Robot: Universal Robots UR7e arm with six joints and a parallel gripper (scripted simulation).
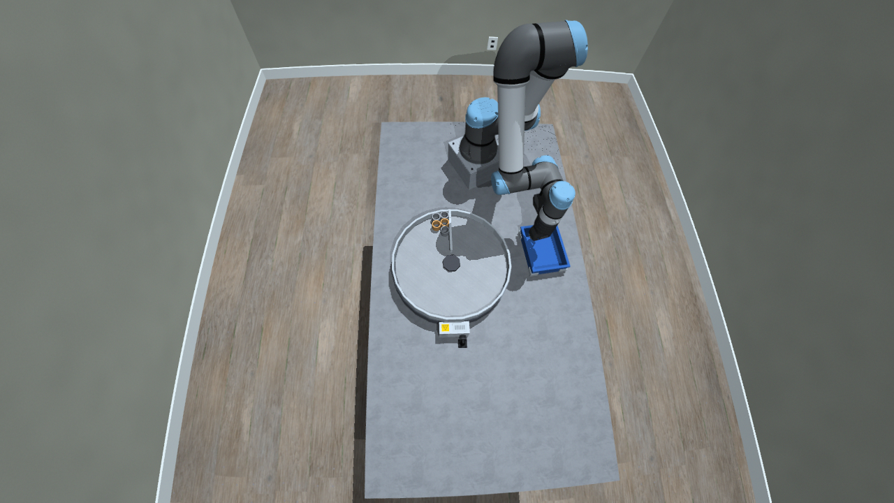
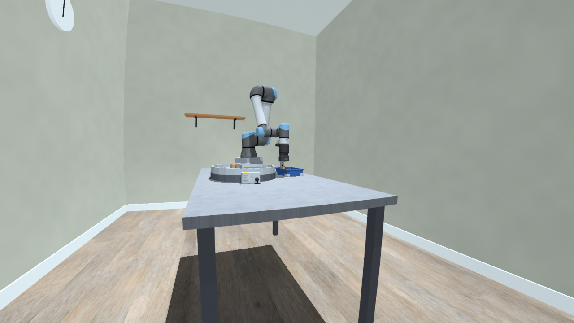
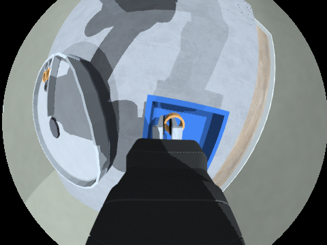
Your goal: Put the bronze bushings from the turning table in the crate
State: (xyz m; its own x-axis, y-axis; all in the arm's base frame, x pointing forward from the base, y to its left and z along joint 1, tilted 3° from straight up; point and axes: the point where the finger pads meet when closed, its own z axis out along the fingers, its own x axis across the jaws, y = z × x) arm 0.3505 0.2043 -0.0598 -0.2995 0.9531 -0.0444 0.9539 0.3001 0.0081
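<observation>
Bronze bushings are split between two places on the tabletop (image 1: 487, 400) (image 2: 280, 192) (image 3: 153, 44). Towards its left edge, in the half nearer the far edge, is the turning table (image 1: 424, 287) (image 2: 224, 170) (image 3: 73, 160). At the turning table's far side, left of the thin divider (image 1: 450, 232) (image 3: 52, 95), two bronze bushings (image 1: 432, 224) (image 2: 233, 165) (image 3: 45, 75) are bunched with three steel bushings (image 1: 444, 233) (image 3: 45, 87). Near the tabletop's right edge sits the one crate (image 1: 567, 256) (image 2: 294, 172) (image 3: 215, 131), its longer sides running roughly from the far edge towards the near edge.

The single arm has its pincer (image 1: 538, 232) (image 2: 282, 163) (image 3: 167, 121) pointing down over the crate's end closest to the far edge. It is clamped on a third bronze bushing (image 2: 283, 168) (image 3: 174, 114), apparently by the ring's wall, with the bore's axis roughly upright. The bushing sits at the fingertips, directly below the pincer's body and within the crate's outline; whether it touches the crate floor, I cannot tell. I see no other bushing in the crate, though the pincer hides part of it.

The next move is probably to lower slightly if needed, then let go. Two bronze bushings would then remain to be fetched, close beside steel ones that must stay.
</observation>
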